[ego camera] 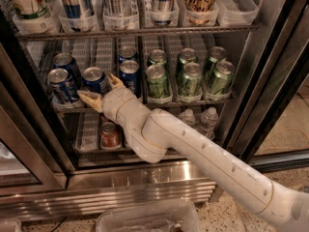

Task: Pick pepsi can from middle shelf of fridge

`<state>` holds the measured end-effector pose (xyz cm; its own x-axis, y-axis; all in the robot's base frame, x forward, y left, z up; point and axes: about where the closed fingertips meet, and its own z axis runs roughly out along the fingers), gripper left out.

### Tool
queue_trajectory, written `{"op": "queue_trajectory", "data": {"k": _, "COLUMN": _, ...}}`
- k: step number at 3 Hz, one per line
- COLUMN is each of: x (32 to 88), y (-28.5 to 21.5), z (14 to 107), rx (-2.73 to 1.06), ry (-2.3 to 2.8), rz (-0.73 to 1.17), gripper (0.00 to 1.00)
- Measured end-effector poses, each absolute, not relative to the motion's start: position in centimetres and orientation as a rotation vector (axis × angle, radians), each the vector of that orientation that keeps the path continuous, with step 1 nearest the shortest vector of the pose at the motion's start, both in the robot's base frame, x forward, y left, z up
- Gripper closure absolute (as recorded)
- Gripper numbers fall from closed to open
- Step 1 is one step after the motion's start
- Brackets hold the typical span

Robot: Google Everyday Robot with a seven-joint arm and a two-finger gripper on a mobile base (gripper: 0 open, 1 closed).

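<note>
The pepsi can (95, 79) is stood upright at the front of the middle shelf (193, 103) of the fridge (145, 180). It is flanked by the spread-apart fingers of the pincer (103, 91), and lies straight ahead and slightly above.

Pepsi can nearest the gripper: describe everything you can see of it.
The pepsi can is short, dark blue and metallic, with a silver top. It stands upright at the front of the middle shelf, in the second lane from the left. The gripper is at its front, jaws spread to either side; contact is unclear.
</note>
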<state>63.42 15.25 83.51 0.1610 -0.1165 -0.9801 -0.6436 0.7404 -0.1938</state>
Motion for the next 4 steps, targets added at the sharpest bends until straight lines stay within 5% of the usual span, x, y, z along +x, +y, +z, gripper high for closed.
{"op": "queue_trajectory", "data": {"k": 1, "x": 63.5, "y": 15.3, "z": 83.5, "rx": -0.684, "ry": 1.381, "rz": 0.422, "gripper": 0.6}}
{"op": "queue_trajectory", "data": {"k": 2, "x": 63.5, "y": 15.3, "z": 83.5, "rx": -0.684, "ry": 1.381, "rz": 0.422, "gripper": 0.83}}
{"op": "queue_trajectory", "data": {"k": 3, "x": 63.5, "y": 15.3, "z": 83.5, "rx": -0.686, "ry": 1.381, "rz": 0.421, "gripper": 1.0}}
{"op": "queue_trajectory", "data": {"k": 4, "x": 63.4, "y": 15.3, "z": 85.1, "rx": -0.742, "ry": 1.355, "rz": 0.418, "gripper": 1.0}}
